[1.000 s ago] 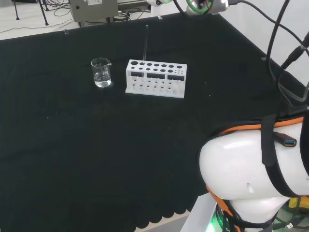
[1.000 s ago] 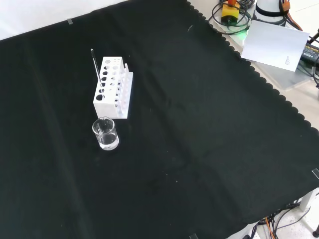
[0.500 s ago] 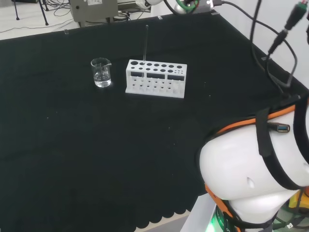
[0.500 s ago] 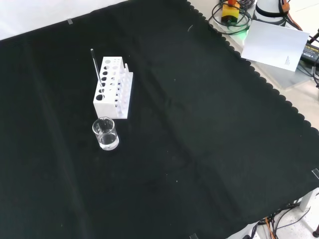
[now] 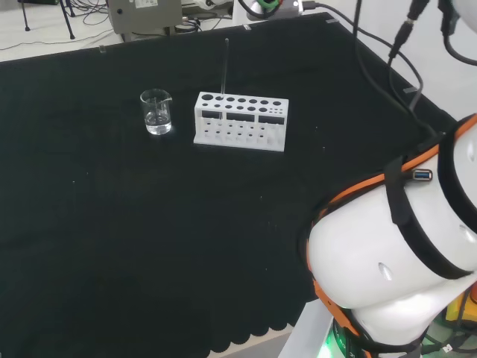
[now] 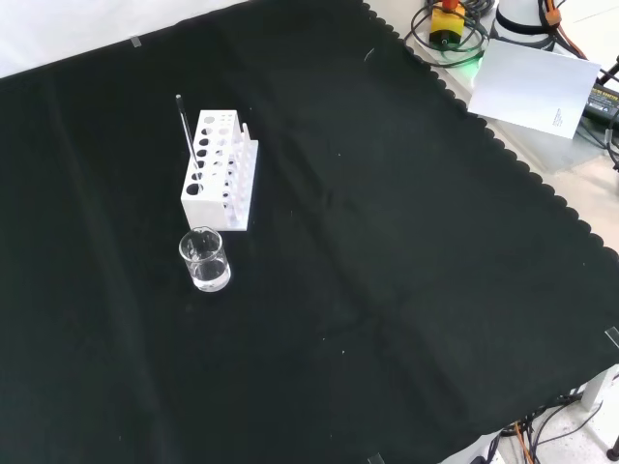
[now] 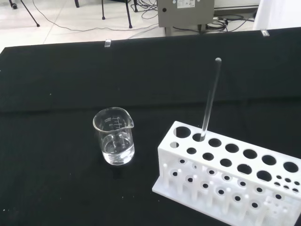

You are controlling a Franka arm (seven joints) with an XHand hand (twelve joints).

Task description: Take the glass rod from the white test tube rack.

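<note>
I see the glass rod point(image 7: 209, 99) upright in the white rack point(image 7: 230, 181) — beaker point(image 7: 114, 142) beside it — fingers' state I cannot tell.

Matt black cloth point(image 6: 387, 251) over the table, soft-looking, scalloped along its edge. White test tube rack point(image 7: 225, 186) of smooth, faintly glossy plastic with drilled round holes. Clear glass rod point(image 7: 210, 99), slick and shiny, standing in one hole. Transparent glass beaker point(image 7: 114, 142), glossy, rim catching light. Glossy white plastic on arm link point(image 5: 395, 276), orange trim.
</note>
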